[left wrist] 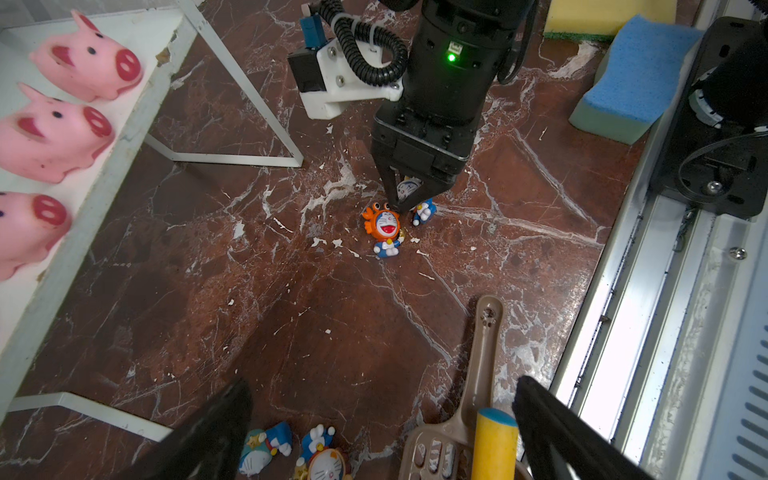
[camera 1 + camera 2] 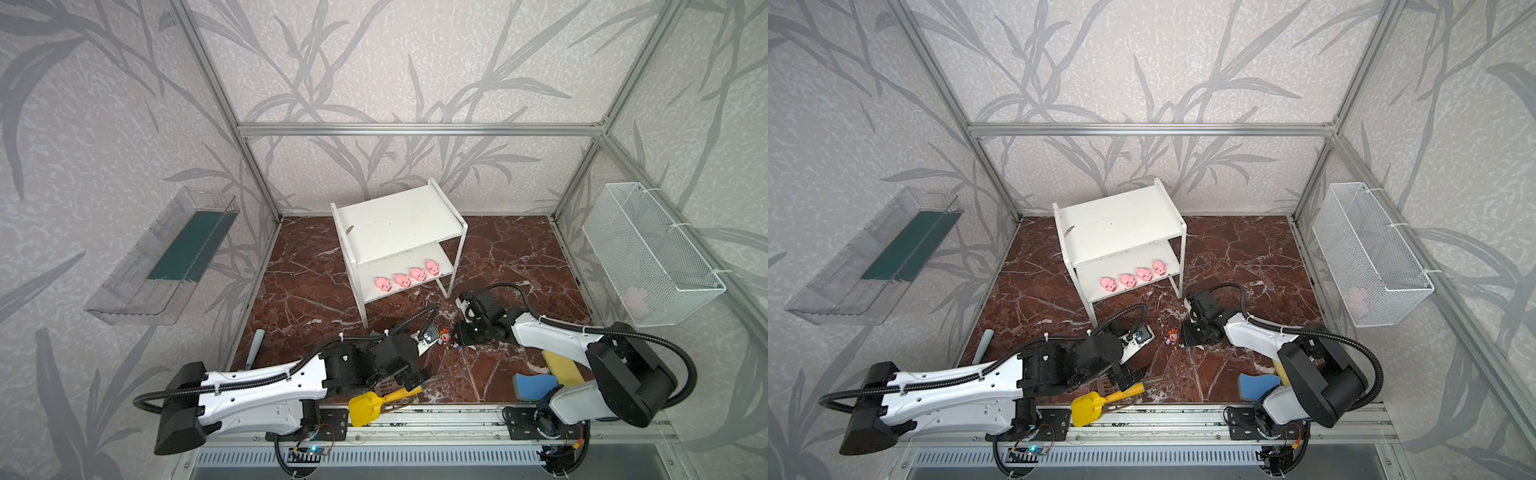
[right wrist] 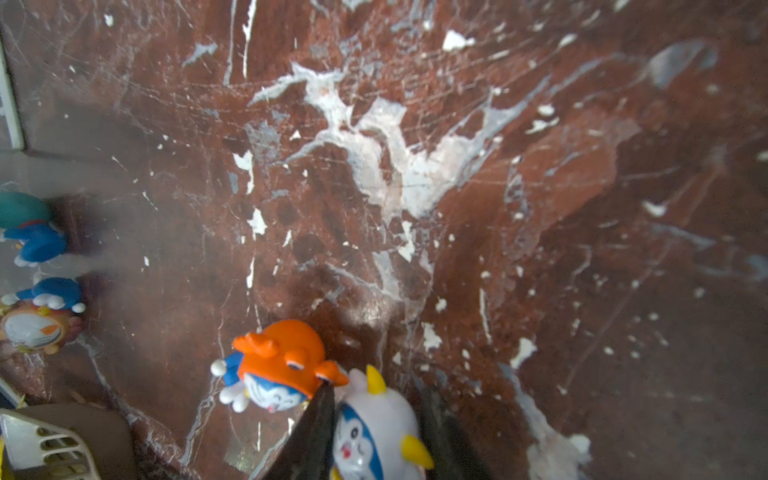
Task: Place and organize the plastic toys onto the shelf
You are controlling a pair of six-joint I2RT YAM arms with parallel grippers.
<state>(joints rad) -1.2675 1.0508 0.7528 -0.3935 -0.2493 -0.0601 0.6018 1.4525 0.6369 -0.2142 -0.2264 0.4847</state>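
Several pink pigs point(image 2: 402, 280) point(image 2: 1128, 280) point(image 1: 83, 58) stand in a row on the lower board of the white shelf point(image 2: 399, 224) point(image 2: 1121, 224). My right gripper point(image 2: 456, 344) point(image 1: 409, 203) point(image 3: 376, 392) points down at the floor. Its fingers press both sides of the white-hooded figurine point(image 1: 409, 189) point(image 3: 378, 432). The orange-hooded figurine point(image 2: 444, 333) point(image 1: 384, 228) point(image 3: 282, 361) lies right beside it, touching one finger. My left gripper point(image 1: 382, 449) hangs open above the teal-hooded figurine point(image 1: 264, 451) point(image 3: 25, 228) and the brown-maned one point(image 1: 324, 457) point(image 3: 37, 320).
A tan slotted scoop point(image 1: 478, 374) and a yellow scoop point(image 2: 365, 409) lie by the front rail under the left arm. Blue point(image 2: 534, 384) and yellow point(image 2: 563, 365) sponges sit front right. A wire basket point(image 2: 652, 257) hangs on the right wall and a clear tray point(image 2: 166, 257) on the left wall.
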